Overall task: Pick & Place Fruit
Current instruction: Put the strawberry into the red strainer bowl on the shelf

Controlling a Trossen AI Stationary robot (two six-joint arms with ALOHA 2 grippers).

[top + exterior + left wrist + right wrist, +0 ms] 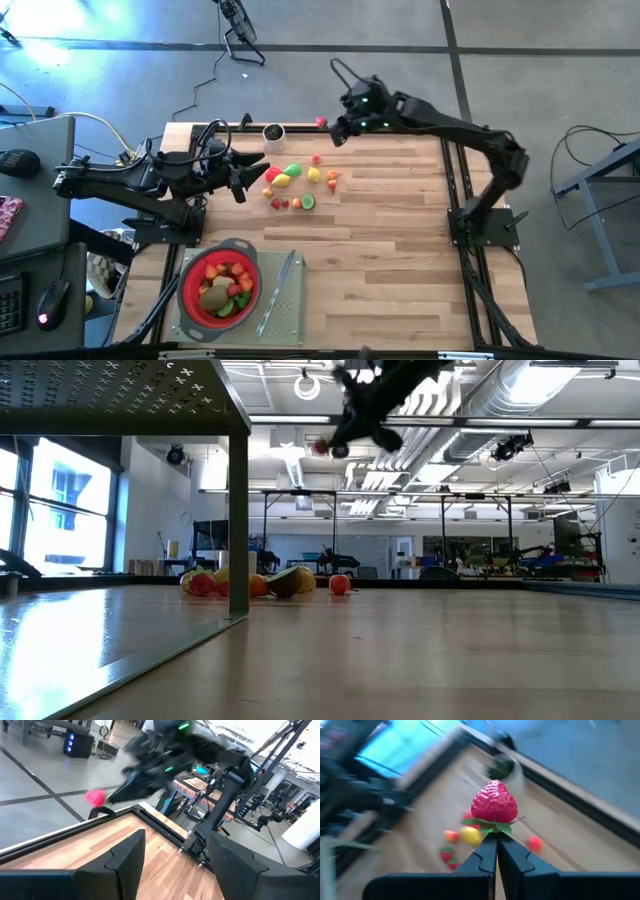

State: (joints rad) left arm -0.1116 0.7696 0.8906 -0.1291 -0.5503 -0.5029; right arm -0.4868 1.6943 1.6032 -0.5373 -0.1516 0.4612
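- Right gripper [496, 840], raised over the table's [400, 250] far edge, pinches a red strawberry [494, 802] by its green leaves.
- Left gripper [250, 172], fingers parted and empty, waits left of the loose fruit [300, 180].
- Red strainer [190, 300], near left, holds more fruit.

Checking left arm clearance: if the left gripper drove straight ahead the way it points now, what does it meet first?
Probably the right gripper, raised ahead of the left gripper with a strawberry in its shut fingers; depth is unclear.
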